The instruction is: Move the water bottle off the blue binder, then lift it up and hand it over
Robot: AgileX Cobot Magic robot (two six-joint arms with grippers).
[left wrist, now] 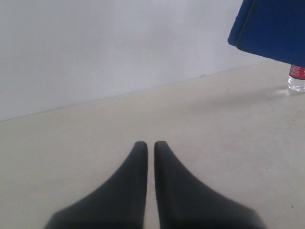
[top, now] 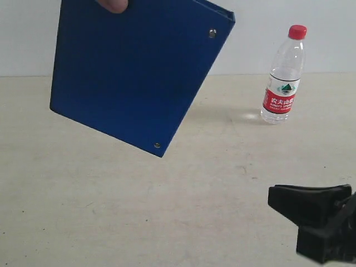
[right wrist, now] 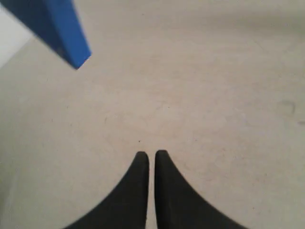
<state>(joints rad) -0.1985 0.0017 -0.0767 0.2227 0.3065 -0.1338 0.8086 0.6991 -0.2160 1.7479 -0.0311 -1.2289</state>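
The water bottle [top: 285, 75] stands upright on the table at the back right, red cap on top; only its base [left wrist: 296, 78] shows in the left wrist view. The blue binder [top: 133, 69] hangs tilted in the air at the upper left, held from above by a human finger [top: 114, 5], clear of the bottle. One binder corner [left wrist: 271, 26] shows in the left wrist view, another corner [right wrist: 62, 33] in the right wrist view. My right gripper [top: 311, 206] sits low at the front right, shut and empty [right wrist: 151, 153]. My left gripper [left wrist: 147, 143] is shut and empty, and it is out of the exterior view.
The beige table [top: 167, 211] meets a white wall [top: 267, 22] at the back. The bottle casts a shadow on the tabletop to its left.
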